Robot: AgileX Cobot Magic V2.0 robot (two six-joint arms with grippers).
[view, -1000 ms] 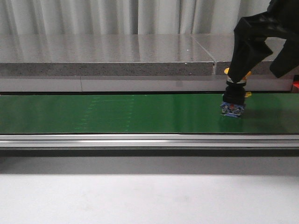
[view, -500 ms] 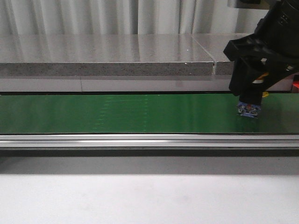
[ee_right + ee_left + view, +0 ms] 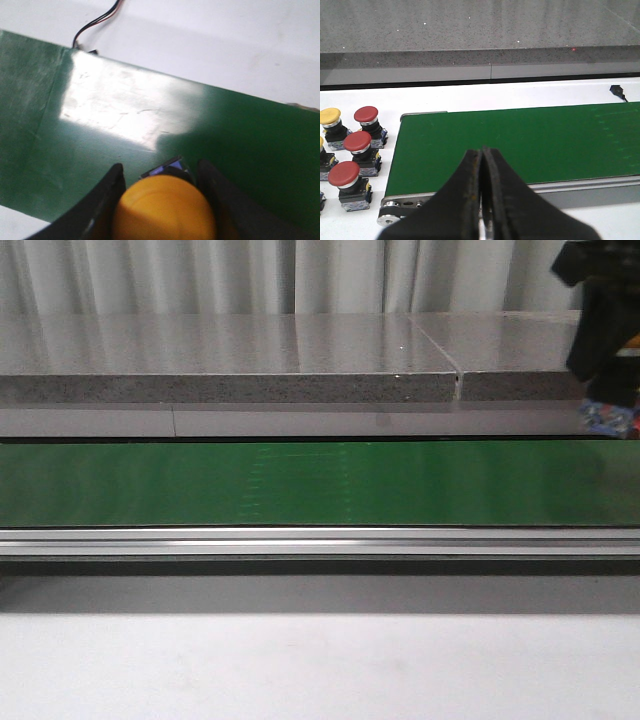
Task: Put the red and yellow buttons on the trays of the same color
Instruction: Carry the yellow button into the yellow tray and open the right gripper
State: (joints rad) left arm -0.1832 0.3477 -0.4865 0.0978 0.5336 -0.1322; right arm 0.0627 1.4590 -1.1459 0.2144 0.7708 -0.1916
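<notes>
Left wrist view: three red buttons (image 3: 357, 141), one full yellow button (image 3: 330, 116).

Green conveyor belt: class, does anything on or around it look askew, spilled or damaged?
Nothing stands out. The green belt lies flat, with only small marks, fine scratches and glare. The spare buttons stand upright beside it, and the right gripper holds a yellow button above it.

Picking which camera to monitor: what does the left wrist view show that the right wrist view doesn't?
Only the left wrist view shows the waiting buttons: three red buttons and a yellow spare, beside the belt's end, plus the left gripper shut and empty. Only the right wrist view shows the yellow button held between the right gripper fingers. Both show the green conveyor belt.
</notes>
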